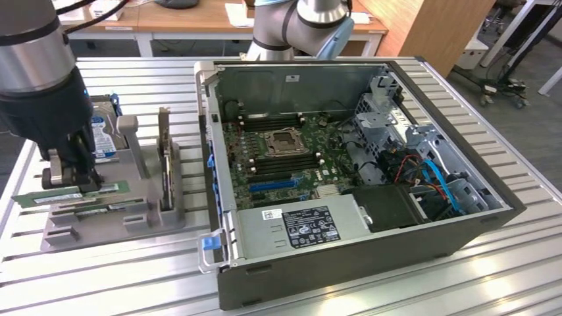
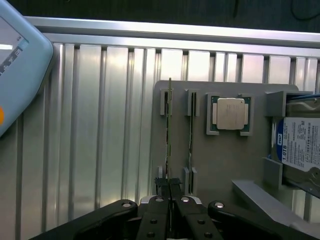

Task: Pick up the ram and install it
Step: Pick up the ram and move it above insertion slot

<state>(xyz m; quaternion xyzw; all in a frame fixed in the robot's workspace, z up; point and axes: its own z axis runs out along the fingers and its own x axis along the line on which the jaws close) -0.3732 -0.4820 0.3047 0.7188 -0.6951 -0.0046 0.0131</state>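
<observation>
While over ribbed metal table [image 1: 439, 286] (desks [image 1: 176, 16] behind), end effector [image 1: 77, 186] tight on ram [image 1: 44, 197].

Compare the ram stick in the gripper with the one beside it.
The ram is clamped in the shut gripper; the spare stick is untouched. The ram juts past the grey holder; the spare stick sits within it. Both are thin, on edge, parallel.

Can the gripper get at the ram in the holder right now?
No: the gripper is full, jaws shut on the edge of another ram stick just above the grey holder.
</observation>
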